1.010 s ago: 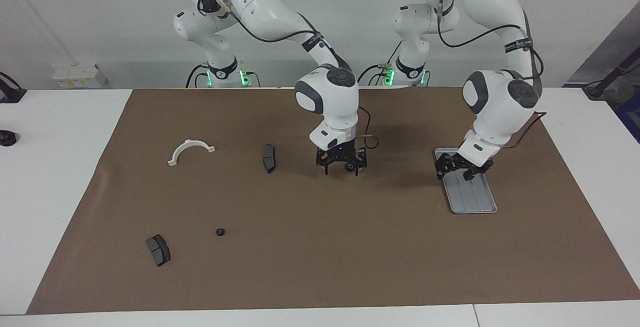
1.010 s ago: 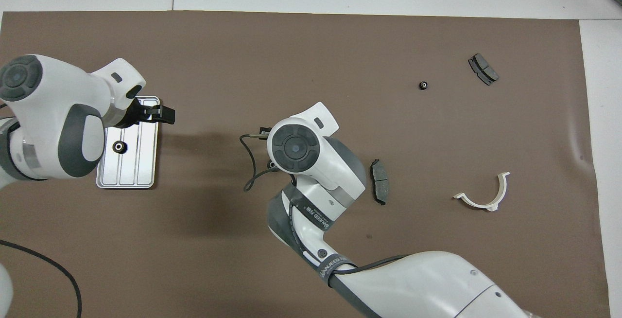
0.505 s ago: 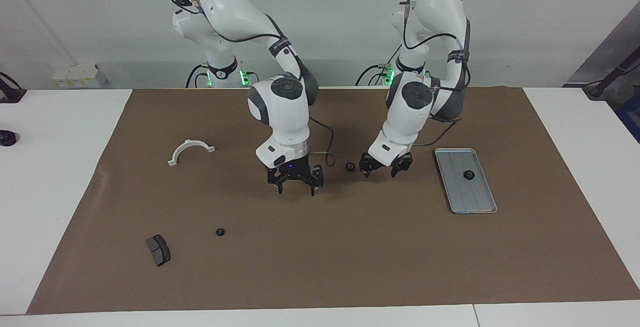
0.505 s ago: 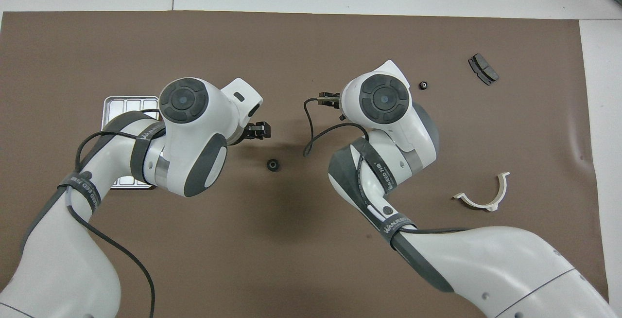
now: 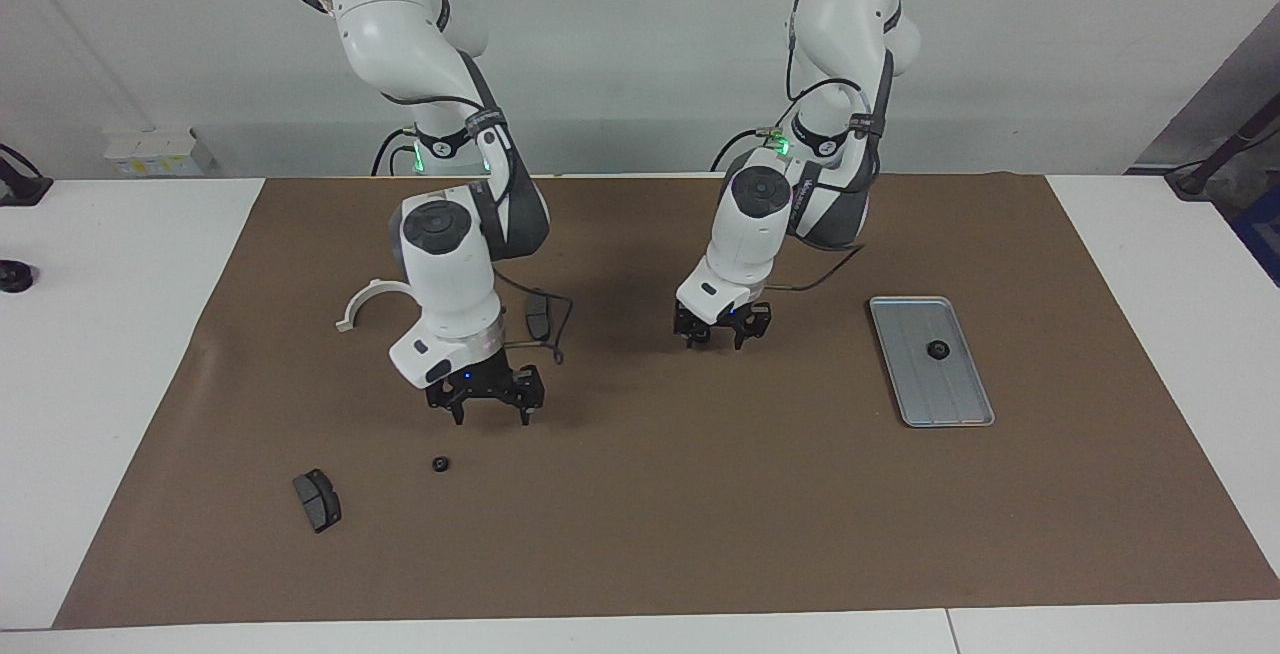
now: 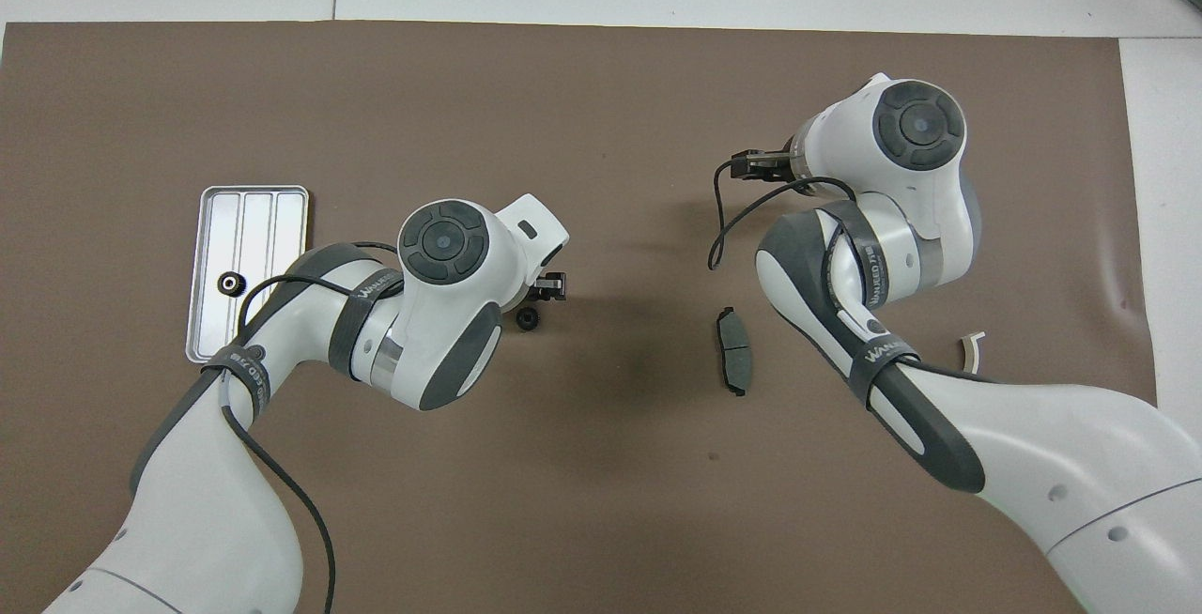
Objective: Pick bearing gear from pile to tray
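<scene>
The silver tray (image 5: pixel 955 404) lies toward the left arm's end of the mat, with one small black gear (image 5: pixel 937 350) in it; the tray (image 6: pixel 282 220) and that gear (image 6: pixel 228 284) also show in the overhead view. My left gripper (image 5: pixel 717 334) is open, low over a second gear (image 6: pixel 528 318) at mid-mat; the facing view hides that gear. My right gripper (image 5: pixel 487 406) is open, well above the mat, close to a third gear (image 5: pixel 438 464). The pile's white half-ring (image 5: pixel 360 300) and two dark brake pads (image 5: pixel 317 500) (image 6: pixel 733 362) lie scattered around it.
Brown mat (image 5: pixel 700 514) covers the table's middle, with white table surface on both ends. The right arm hides the third gear, one brake pad and most of the half-ring (image 6: pixel 972 349) in the overhead view. A cable loop (image 6: pixel 718 229) hangs from the right wrist.
My left gripper moved from over the tray to the gear at mid-mat, leaving one gear in the tray. My right gripper left that mid-mat gear and moved toward the gear near the right arm's end.
</scene>
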Robot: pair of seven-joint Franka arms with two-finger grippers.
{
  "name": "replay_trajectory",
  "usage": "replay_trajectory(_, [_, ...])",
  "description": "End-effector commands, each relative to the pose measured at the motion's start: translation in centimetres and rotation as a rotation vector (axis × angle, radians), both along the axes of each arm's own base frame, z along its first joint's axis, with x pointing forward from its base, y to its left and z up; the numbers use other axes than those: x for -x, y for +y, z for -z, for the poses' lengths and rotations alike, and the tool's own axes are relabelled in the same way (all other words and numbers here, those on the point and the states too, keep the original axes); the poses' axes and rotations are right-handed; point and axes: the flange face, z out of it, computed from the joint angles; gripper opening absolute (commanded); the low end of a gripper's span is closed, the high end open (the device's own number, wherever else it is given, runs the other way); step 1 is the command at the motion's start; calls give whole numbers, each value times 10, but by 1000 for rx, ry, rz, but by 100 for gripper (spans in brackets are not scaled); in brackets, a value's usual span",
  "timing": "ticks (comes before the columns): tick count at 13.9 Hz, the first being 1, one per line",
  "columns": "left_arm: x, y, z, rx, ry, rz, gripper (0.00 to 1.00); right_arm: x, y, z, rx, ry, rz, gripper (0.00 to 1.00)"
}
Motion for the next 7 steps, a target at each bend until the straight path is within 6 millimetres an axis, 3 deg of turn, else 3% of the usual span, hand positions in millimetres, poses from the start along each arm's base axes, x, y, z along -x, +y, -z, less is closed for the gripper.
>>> replay_trajectory(1, [10, -3, 8, -7, -28, 12, 80, -8, -30, 19, -10, -5, -38, 100])
replay_trajectory(5, [18, -5, 16, -8, -25, 25, 75, -19, -68, 42, -2, -19, -53, 100])
replay_trajectory(7, [25, -8, 21, -12, -19, 37, 68, -22, -72, 49, -5, -31, -47, 100])
